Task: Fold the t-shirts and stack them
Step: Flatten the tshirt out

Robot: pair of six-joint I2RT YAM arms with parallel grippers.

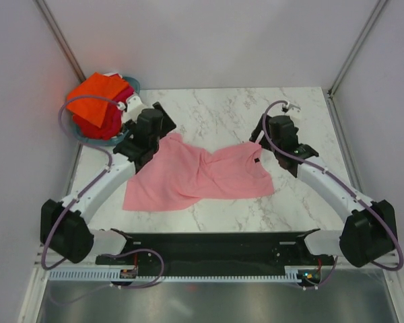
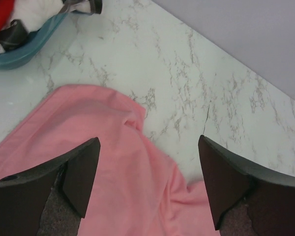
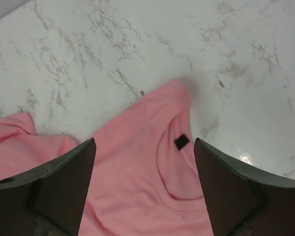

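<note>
A light pink t-shirt (image 1: 198,176) lies loosely spread and rumpled on the marble table. Its collar with a black tag (image 3: 182,142) is at the right end. My left gripper (image 1: 148,149) is open above the shirt's far left corner (image 2: 132,167), fingers apart with nothing between them. My right gripper (image 1: 275,149) is open above the collar end (image 3: 152,187), holding nothing. Orange (image 1: 94,97) and red (image 1: 94,124) t-shirts are piled in the teal basket at the far left.
The teal basket (image 1: 94,136) sits at the far left corner, also in the left wrist view (image 2: 24,51). Grey walls enclose the table on three sides. Bare marble (image 1: 222,114) lies behind the shirt.
</note>
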